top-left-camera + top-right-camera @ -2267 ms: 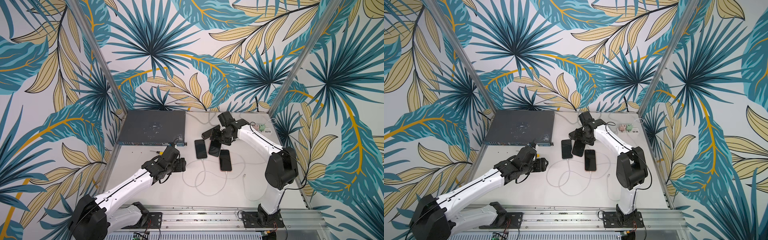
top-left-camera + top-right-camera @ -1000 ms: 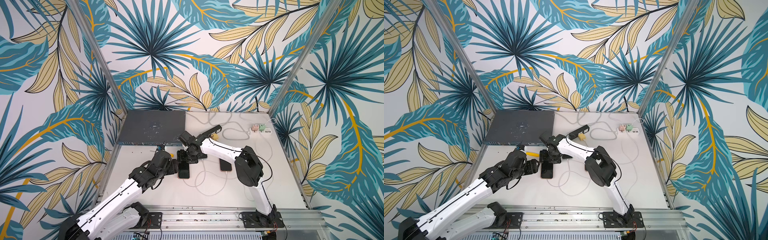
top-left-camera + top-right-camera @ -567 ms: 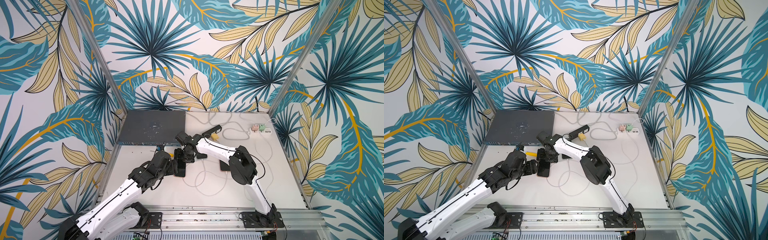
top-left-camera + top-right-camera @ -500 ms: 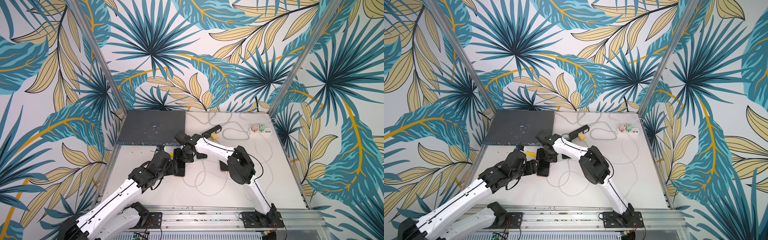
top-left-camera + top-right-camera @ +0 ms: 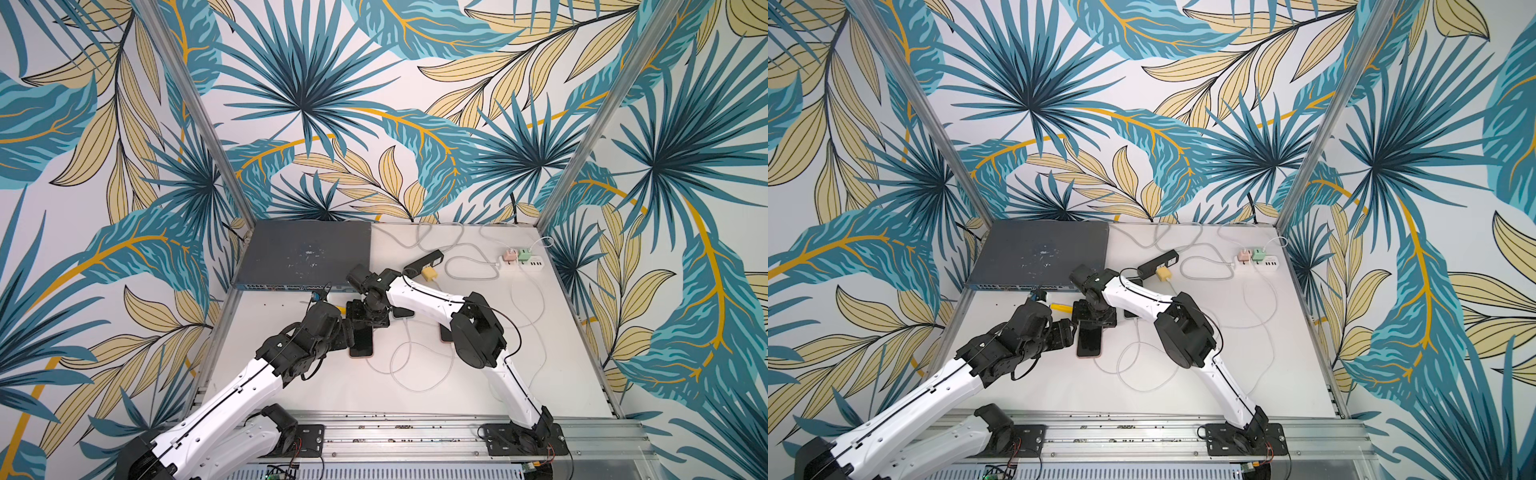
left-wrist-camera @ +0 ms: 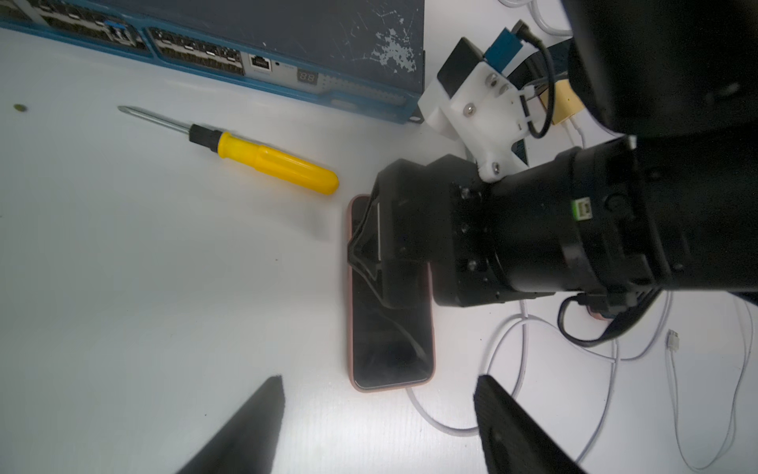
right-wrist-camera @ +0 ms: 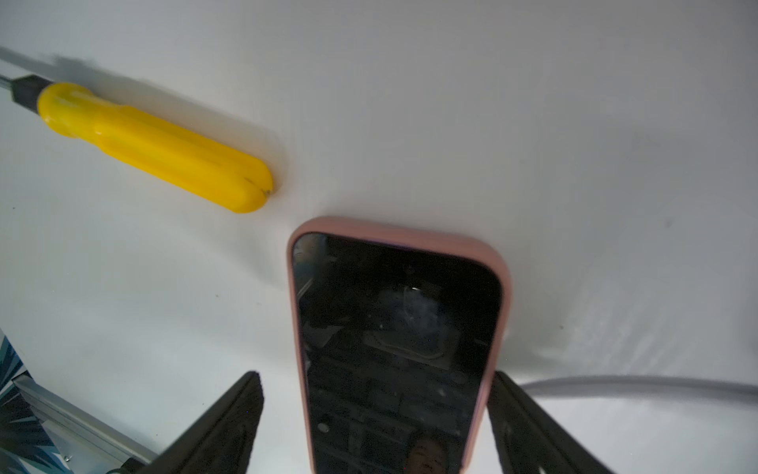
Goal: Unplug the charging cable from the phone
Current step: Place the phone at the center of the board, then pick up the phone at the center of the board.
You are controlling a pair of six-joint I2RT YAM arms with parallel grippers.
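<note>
The right gripper, jaws apart, straddles the top end of a black-screened phone in a matte pink case, which lies flat on the white counter at mid-frame in both top views. The left gripper, also spread and empty, hovers at the lower edge of its wrist frame, just short of the phone's plugged end. With neither gripper clamped, a tug on the thin white charging cable would likely drag the light, glossy-faced phone across the smooth counter instead of freeing the plug. Pinching the limp, looping cord rather than its stiff plug could strain it. A yellow plastic-handled screwdriver, rounded and shiny, lies near the phone's top corner and could be knocked.
</note>
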